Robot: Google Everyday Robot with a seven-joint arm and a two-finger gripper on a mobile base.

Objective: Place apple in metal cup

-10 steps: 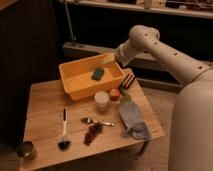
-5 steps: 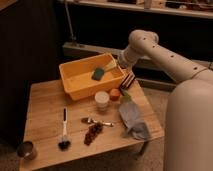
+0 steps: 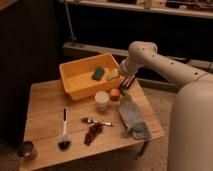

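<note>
One white arm reaches across; its gripper (image 3: 127,83) hangs well above the table, by the bin's right end, jaws wide, nothing held. Apple sits on the light wooden table (image 3: 45,107), just beside a pale cream round jar (image 3: 102,100) & near the yellow plastic bin (image 3: 80,91). Short dull grey metal cup (image 3: 26,149) stands well apart, at the table's front corner by a black brush (image 3: 64,132). Crumpled grey cloth (image 3: 132,120) lies near the apple.

I am finding no readable text, label, brand, number or sign on anything here. The gripper (image 3: 126,84) is hovering well above the apple's height.
</note>
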